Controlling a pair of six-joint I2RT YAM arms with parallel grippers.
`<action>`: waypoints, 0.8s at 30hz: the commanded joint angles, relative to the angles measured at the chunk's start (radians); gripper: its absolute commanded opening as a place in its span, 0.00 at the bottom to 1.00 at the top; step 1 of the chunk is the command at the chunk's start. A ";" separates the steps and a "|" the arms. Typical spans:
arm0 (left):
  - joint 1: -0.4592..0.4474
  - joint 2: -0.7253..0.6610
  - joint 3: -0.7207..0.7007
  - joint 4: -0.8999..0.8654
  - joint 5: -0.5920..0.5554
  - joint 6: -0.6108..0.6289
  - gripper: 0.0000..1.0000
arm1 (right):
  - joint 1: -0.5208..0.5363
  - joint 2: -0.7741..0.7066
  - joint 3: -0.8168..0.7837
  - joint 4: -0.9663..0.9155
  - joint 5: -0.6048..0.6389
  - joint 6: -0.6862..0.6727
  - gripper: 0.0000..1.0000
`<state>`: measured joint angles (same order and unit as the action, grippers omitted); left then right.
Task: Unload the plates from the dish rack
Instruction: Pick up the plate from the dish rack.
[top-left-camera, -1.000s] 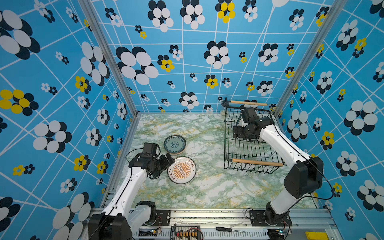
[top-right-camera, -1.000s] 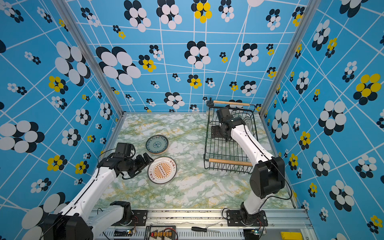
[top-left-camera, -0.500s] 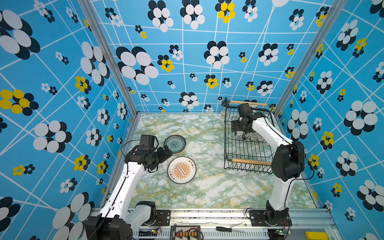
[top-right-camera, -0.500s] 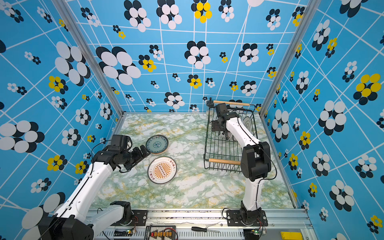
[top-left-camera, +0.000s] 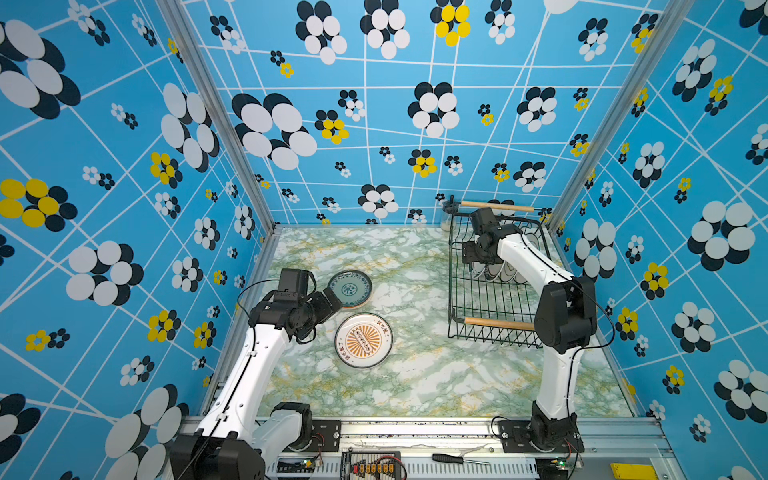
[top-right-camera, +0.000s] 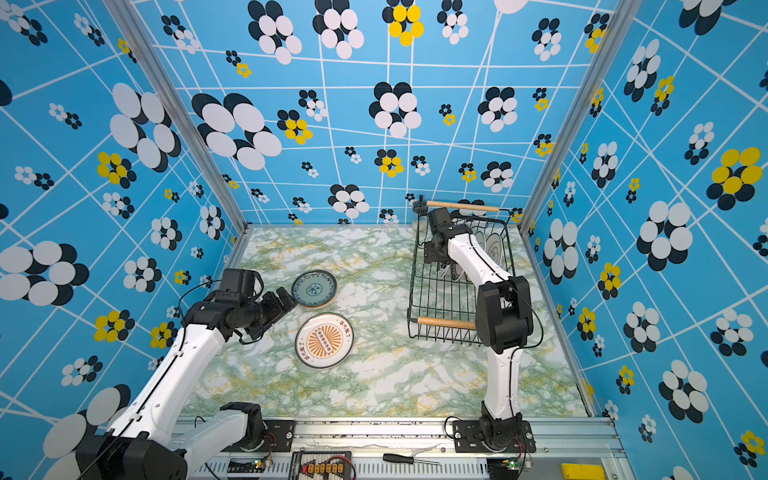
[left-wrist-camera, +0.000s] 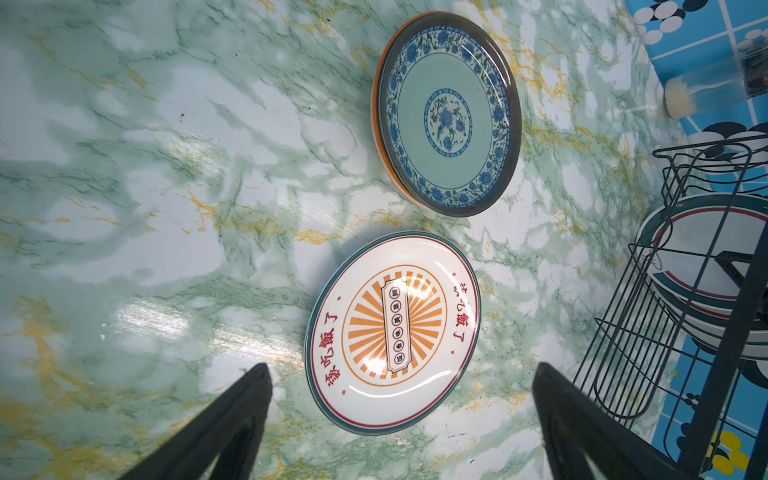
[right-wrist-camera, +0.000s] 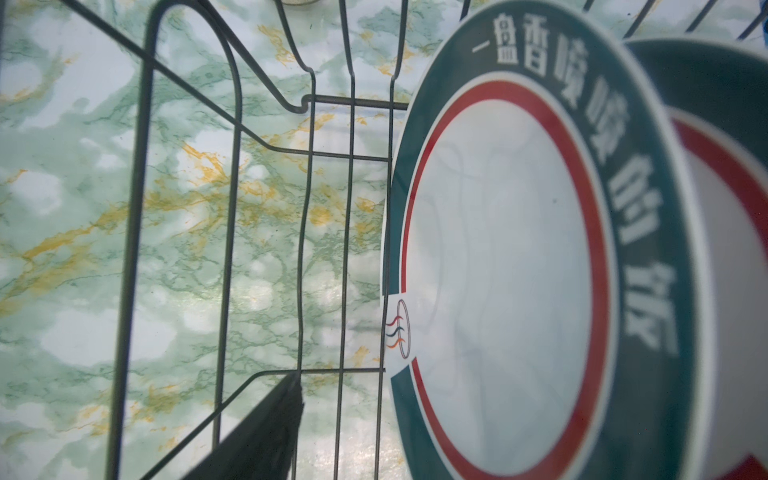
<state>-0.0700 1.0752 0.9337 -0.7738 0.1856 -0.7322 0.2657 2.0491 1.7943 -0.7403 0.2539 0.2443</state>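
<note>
The black wire dish rack (top-left-camera: 498, 323) stands at the back right. Several teal-rimmed white plates (top-left-camera: 505, 272) stand upright in it. My right gripper (top-left-camera: 482, 262) reaches down into the rack. It is open and straddles the nearest teal-rimmed plate (right-wrist-camera: 498, 270). One finger (right-wrist-camera: 270, 424) stands apart from the plate's face and the other is hidden behind the plate. On the table lie a white sunburst plate (top-left-camera: 363, 340) and a blue-patterned plate (top-left-camera: 350, 289) stacked on an orange one. My left gripper (top-left-camera: 334, 305) hovers open and empty beside both.
A small glass jar (top-left-camera: 449, 214) stands at the rack's back left corner, against the wall. Patterned blue walls close in three sides. A screwdriver (top-left-camera: 451, 458) lies on the front rail. The marble table (top-left-camera: 415, 374) lies between the plates and the rack.
My left gripper has drawn back from the sunburst plate toward the blue-patterned one. My right arm's elbow has swung inward over the rack's front, and its jaws have narrowed around the plate.
</note>
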 joint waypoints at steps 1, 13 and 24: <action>0.012 0.009 0.034 0.011 -0.009 0.035 0.99 | -0.003 0.019 0.027 0.026 0.014 -0.013 0.77; 0.016 0.076 0.104 -0.080 0.047 0.145 0.99 | -0.003 0.025 -0.004 0.078 0.086 -0.058 0.51; 0.016 -0.055 0.040 -0.002 -0.009 0.100 0.99 | -0.003 0.033 -0.021 0.104 0.096 -0.062 0.36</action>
<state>-0.0628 1.0611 0.9863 -0.7967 0.2115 -0.6281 0.2657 2.0621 1.7920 -0.6556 0.3313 0.1909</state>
